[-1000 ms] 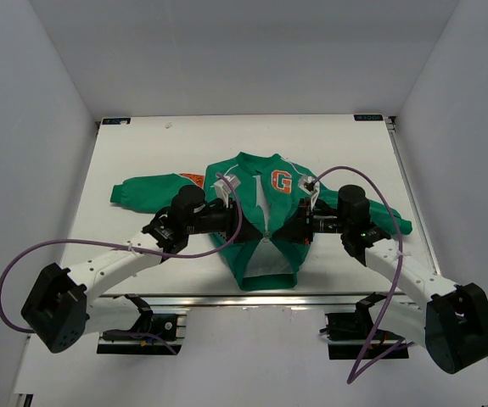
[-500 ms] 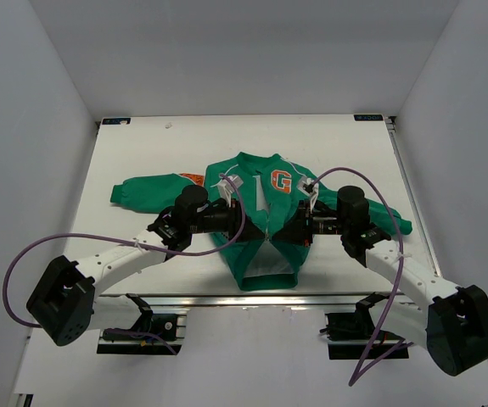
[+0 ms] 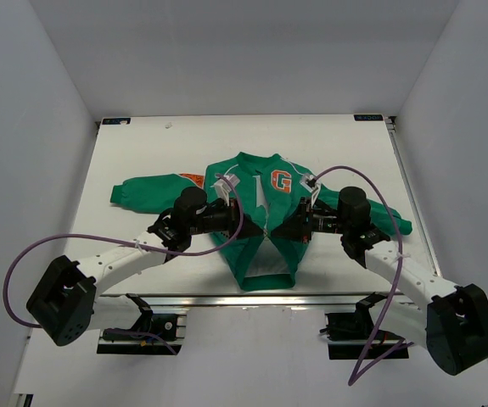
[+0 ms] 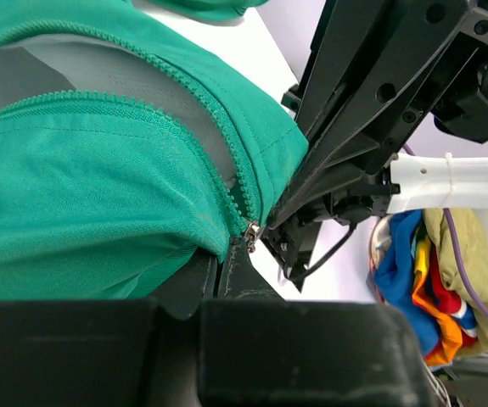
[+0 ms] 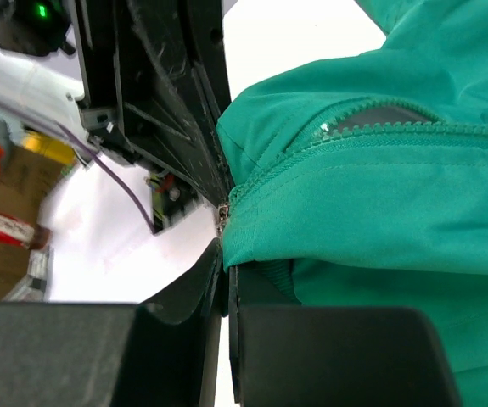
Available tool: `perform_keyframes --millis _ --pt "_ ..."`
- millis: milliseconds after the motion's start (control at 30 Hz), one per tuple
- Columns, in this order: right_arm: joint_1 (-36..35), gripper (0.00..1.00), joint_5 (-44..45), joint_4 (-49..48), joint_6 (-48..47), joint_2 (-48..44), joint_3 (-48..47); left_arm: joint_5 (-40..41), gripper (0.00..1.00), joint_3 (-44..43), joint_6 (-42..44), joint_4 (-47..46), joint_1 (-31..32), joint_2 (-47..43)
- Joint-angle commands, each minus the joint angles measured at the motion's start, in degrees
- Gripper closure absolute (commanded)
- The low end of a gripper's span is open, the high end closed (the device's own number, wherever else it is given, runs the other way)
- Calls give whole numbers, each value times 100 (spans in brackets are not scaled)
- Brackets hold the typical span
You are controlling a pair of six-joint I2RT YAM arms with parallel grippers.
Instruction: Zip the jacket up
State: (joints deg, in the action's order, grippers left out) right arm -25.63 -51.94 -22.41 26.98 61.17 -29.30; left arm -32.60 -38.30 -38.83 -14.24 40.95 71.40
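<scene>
White table is carrying the green jacket, lying face-up mid-table w/ front partly open; left gripper & right gripper are meeting at its zip, each w/ jaws pinching shut on fabric beside the zipper teeth.

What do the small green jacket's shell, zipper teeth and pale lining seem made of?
The small green jacket's shell looks like smooth woven fabric, likely synthetic: matte, soft folds, stitched seams. The green zipper teeth look like moulded plastic: chunky, colour-matched, no metallic shine. The pale grey lining seems thin fabric, perhaps mesh; too blurred to tell.
</scene>
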Motion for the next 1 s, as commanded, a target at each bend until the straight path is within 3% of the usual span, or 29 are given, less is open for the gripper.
perform_keyframes --millis 0,267,433,533,567,667,967 --pt "-39 100 377 -914 798 53 -14 8 100 139 -2 -183 27 -82" --pt "-30 100 457 -1310 1301 238 -119 149 100 368 130 -53 80 -363" --pt "-30 100 772 -171 801 194 -357 280 100 403 156 61 97 -495" --pt "-39 80 1238 437 475 132 -348 368 100 464 -45 27 97 -460" --pt "-39 69 1344 588 335 150 -348 368 100 499 -133 -26 97 -442" --pt "-30 56 1188 791 246 246 -278 255 100 648 -493 -359 97 -267" --pt "-39 37 1142 1063 168 -95 21 157 100 851 -942 -817 97 59"
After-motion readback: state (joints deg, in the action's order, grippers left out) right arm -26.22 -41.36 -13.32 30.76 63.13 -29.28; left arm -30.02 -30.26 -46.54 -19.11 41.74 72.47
